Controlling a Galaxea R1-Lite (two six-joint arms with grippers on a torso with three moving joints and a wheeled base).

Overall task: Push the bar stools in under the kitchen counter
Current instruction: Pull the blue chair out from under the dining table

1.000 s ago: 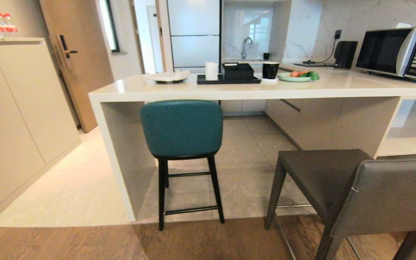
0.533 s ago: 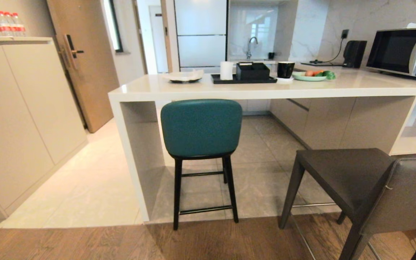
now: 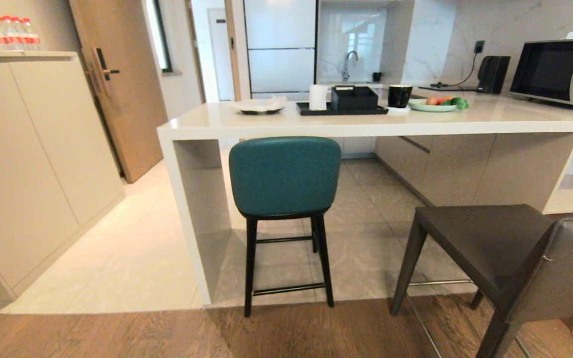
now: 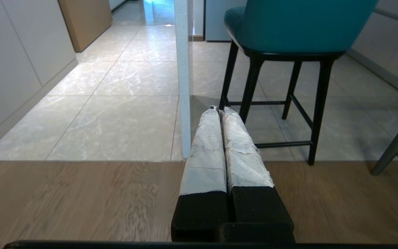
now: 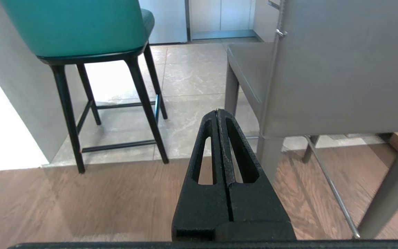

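A: How many stools?
B: Two: one teal stool (image 3: 284,176), one dark-grey stool (image 3: 505,258).
A: And on the desk (image 3: 266,127)?
B: One microwave (image 3: 557,72), one black tray (image 3: 342,110), one black mug (image 3: 399,95), two plates (image 3: 259,105). Four water bottles (image 3: 12,33) stand on the beige cupboard (image 3: 33,149).

I face a teal stool (image 3: 284,176) (black legs), a dark-grey stool (image 3: 505,258), a cream-white counter (image 3: 366,124), grey marbled tiles (image 3: 132,258) and brown woodgrain floor (image 3: 117,335).
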